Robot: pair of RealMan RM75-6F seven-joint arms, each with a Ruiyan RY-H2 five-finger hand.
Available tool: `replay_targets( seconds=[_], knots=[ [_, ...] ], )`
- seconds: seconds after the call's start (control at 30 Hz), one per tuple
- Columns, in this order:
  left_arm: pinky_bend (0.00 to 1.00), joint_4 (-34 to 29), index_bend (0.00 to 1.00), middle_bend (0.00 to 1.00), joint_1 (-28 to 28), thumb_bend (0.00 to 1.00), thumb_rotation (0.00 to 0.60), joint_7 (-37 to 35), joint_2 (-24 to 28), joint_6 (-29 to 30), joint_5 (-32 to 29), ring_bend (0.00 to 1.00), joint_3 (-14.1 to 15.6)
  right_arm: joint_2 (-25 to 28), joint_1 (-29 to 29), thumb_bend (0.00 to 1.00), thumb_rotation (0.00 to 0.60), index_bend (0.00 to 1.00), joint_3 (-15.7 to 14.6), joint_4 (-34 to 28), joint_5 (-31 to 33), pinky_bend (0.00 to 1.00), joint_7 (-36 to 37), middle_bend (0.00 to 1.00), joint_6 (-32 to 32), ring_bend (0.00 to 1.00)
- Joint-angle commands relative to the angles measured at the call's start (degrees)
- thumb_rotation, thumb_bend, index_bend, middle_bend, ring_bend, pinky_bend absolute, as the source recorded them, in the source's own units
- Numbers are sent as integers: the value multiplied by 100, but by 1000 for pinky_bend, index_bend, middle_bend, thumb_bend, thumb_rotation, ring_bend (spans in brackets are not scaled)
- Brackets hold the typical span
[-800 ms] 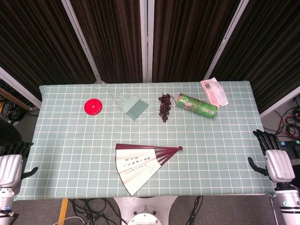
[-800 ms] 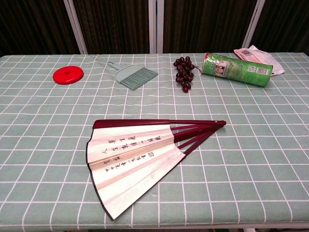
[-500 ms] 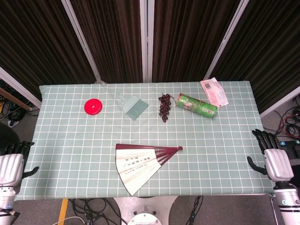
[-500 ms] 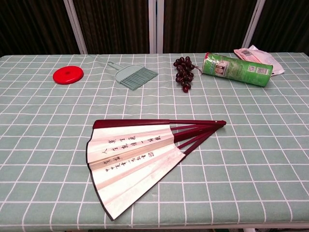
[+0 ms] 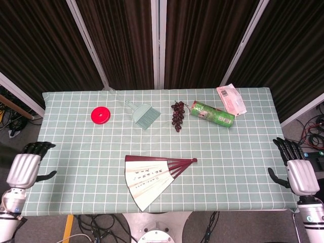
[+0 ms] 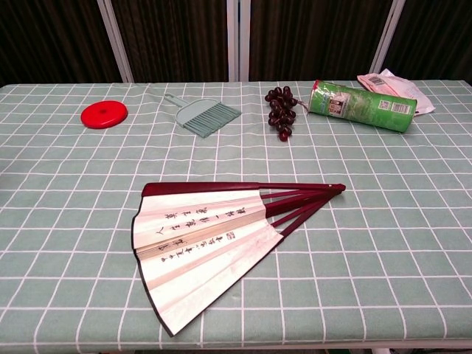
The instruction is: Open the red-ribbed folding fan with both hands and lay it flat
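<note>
Fingers spread and empty on both sides: the left hand (image 5: 24, 169) hangs at the left edge of the worktop (image 5: 76, 152) with nothing in it, and the right hand (image 5: 298, 174) sits off the right edge, just as bare. What's new is the left one, which has lifted and swung in toward the cloth compared with a moment ago, when it was tucked lower in the corner; the right hand has hardly budged. Neither shows in the chest view.

And the red-ribbed folding fan (image 5: 152, 177)? It's lying flat near the front edge of the checked cloth, partly spread, white paper leaf with dark lettering fanned toward the front left, red ribs meeting at the pivot on the right. It hasn't shifted at all. Both hands are well apart from it.

Farther back there's a red round lid (image 5: 100, 115), a small pale-green hand brush (image 5: 144, 115), a bunch of dark grapes (image 5: 177, 115), a green snack canister (image 5: 212, 114) on its side and a pink-and-white packet (image 5: 231, 98), none near the fan.

So I'd say the left arm is starting its approach, or resetting. The fan looks only partly open, so there may be more spreading to do, one hand pinning a guard rib while the other draws the leaf wider
</note>
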Motion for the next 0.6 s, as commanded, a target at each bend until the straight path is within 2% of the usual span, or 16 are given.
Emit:
replay_targets(
  seconds=[0.03,0.17,0.33,0.6],
  knots=[
    [195,84,270,225,-955,79,600,-843,245,-1091,399,180,-203,10,17,269,600,61,11,-14,-27,0,-3,50,11,0],
    [201,119,328,274,-1911,123,600,-1459,199,-2370,358,198,-352,60,35,269,600,61,21,-59,-66,0,-6,50,34,0],
    [268,528,331,287,-3024,184,600,-2231,-314,-3717,106,221,-584,174,47,269,600,61,27,-169,-107,0,-148,49,64,0],
    [275,1361,330,300,-4154,208,600,-2425,-1273,-4848,-183,229,-682,265,33,270,600,61,39,-278,-52,0,-273,50,84,0]
  ],
)
